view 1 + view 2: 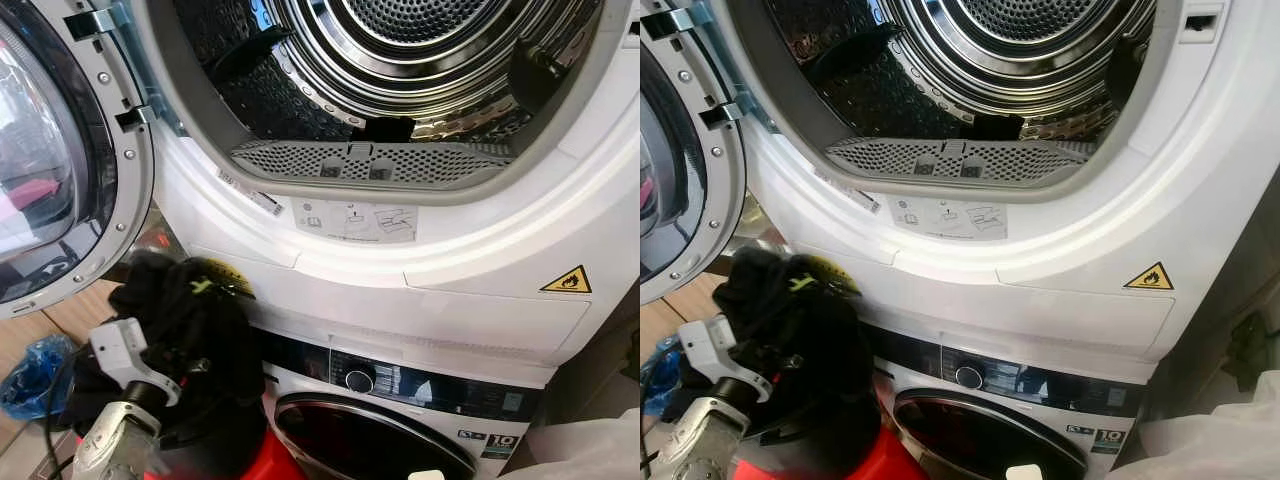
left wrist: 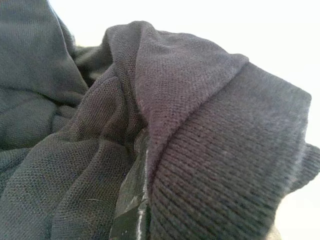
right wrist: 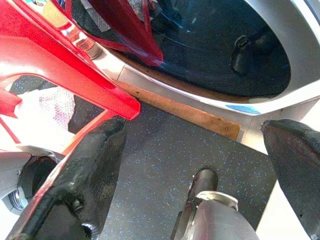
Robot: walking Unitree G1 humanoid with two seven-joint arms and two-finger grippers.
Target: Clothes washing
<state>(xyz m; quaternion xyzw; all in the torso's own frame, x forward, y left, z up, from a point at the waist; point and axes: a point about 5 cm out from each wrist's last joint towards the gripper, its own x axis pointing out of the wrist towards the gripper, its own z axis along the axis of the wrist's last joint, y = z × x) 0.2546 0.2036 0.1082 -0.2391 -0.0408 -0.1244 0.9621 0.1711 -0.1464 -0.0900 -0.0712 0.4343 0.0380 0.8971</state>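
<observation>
I face two stacked white machines: the upper dryer [image 1: 470,250] with its door [image 1: 50,170] swung open to my left and its steel drum [image 1: 400,70] bare, and below it the washing machine [image 1: 400,420] with its dark porthole closed. My left gripper [image 1: 175,335] sits low in front of the washer, clamped on a black knit garment [image 1: 190,310] bunched around its fingers. I judge the garment light, soft and floppy, inclined to drape and snag on the door rim; a grip through the thick ribbed fold [image 2: 220,175] looks firmest. My right gripper [image 3: 195,145] hangs over speckled floor, fingers spread wide, beside something red [image 3: 65,65].
</observation>
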